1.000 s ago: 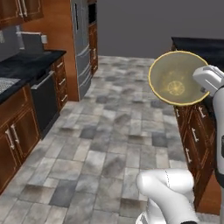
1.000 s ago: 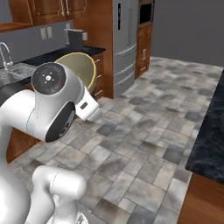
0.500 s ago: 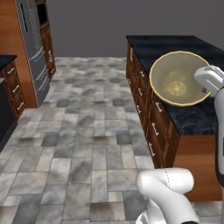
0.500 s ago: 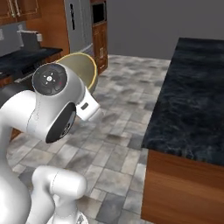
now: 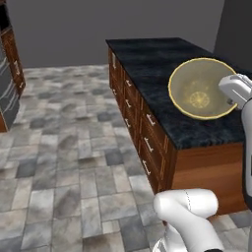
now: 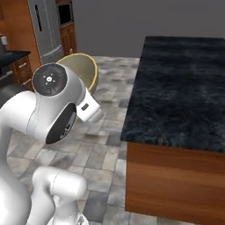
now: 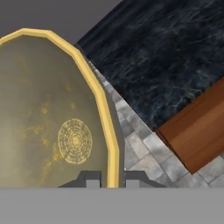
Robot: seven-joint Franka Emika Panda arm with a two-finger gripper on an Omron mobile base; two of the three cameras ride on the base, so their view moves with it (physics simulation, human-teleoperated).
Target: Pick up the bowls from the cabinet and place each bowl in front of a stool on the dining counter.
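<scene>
An olive-beige bowl (image 5: 201, 88) with a thin yellow rim hangs tilted on its side in the air, its inside facing the left base camera. My gripper (image 7: 111, 178) is shut on its rim, one finger inside and one outside. In the right base view the bowl (image 6: 83, 70) peeks out behind my arm's upper joint. The dining counter (image 5: 162, 64), a black marble slab on a reddish-brown base, lies just beyond the bowl. It takes up the right half of the right base view (image 6: 184, 88) and the upper right of the hand view (image 7: 166, 57). Some kitchen cabinetry is still in view at the far left.
Drawer fronts with short handles (image 5: 142, 133) line the dining counter's left side. A steel fridge (image 6: 44, 26) and wooden cabinetry (image 6: 68, 37) stand far left across the grey stone floor (image 5: 64, 162). Open floor lies between me and the counter.
The whole picture has swung as the base turned: the kitchen wall and fridge slid off to the left and the dining counter came in close. The bowl stays gripped the same way.
</scene>
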